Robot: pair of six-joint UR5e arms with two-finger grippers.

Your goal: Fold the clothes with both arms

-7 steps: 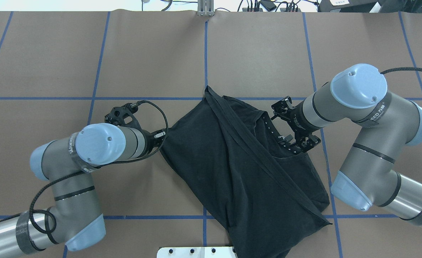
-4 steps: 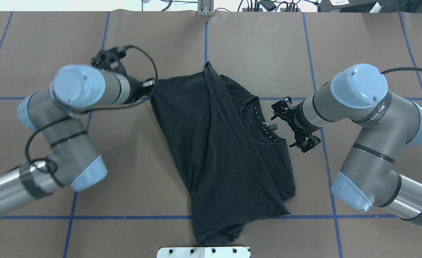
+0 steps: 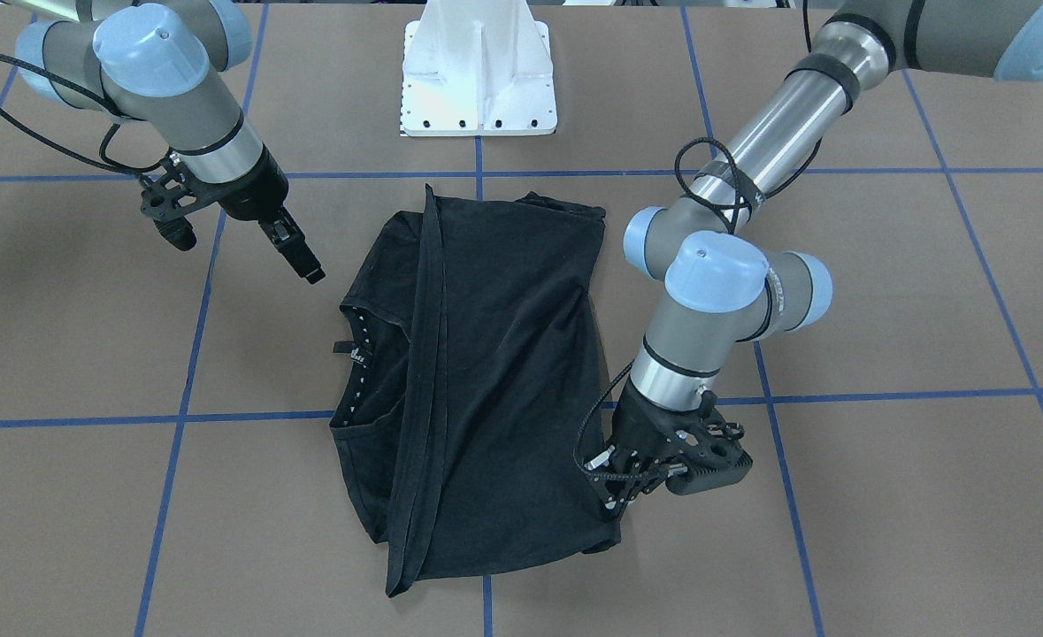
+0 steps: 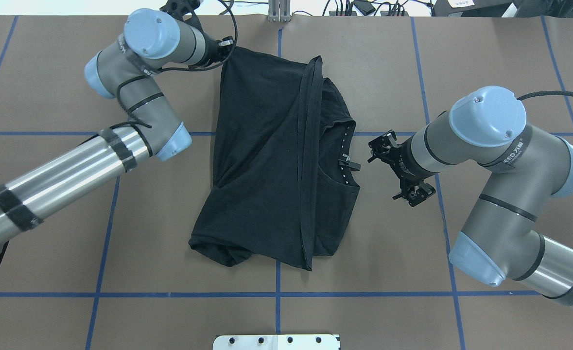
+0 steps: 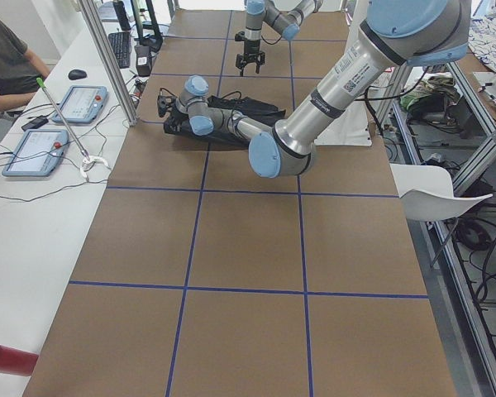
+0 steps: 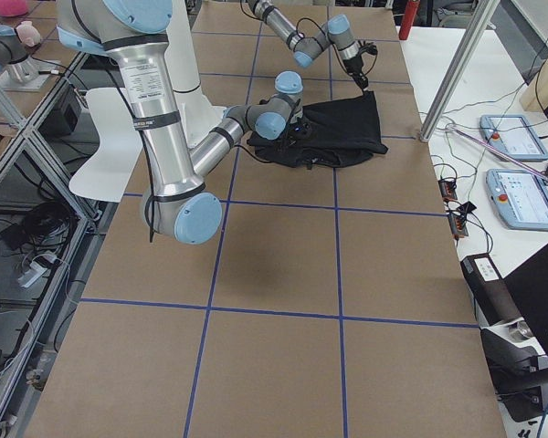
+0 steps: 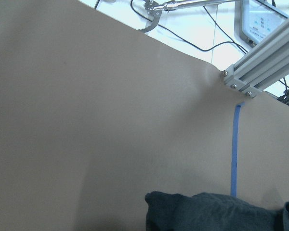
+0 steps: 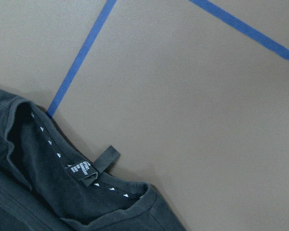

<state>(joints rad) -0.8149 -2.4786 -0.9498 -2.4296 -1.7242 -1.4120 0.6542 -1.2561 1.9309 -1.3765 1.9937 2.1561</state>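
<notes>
Fabric is shown from the front-facing camera as a black T-shirt [image 3: 486, 372], loosely folded over itself and laid on the brown table [image 3: 884, 292]. The left gripper [image 3: 617, 497] is set low at the shirt's corner on the operators' side, and its jaws are closed on that corner. The right gripper [image 3: 242, 248] is held above the table beside the collar end, clear of the cloth, with its fingers spread wide and nothing between them.

From overhead, the T-shirt is found in the middle of the table, one far corner drawn to a point at the left gripper. The collar [image 4: 348, 146] is turned towards the right gripper, which is placed just beside it but apart.

In the left side view, the left arm [image 5: 339, 74] is stretched out to the shirt's edge, while the right arm [image 5: 254, 25] is hung over the table beyond the shirt.

In the right side view, one corner of the shirt is seen raised to the far gripper.

Through the left wrist camera, a dark fold of the shirt is caught at the bottom edge, next to a blue tape line [image 7: 237, 149].

Through the right wrist camera, the collar and its label [image 8: 94, 166] are seen lying on the table at the lower left.
</notes>
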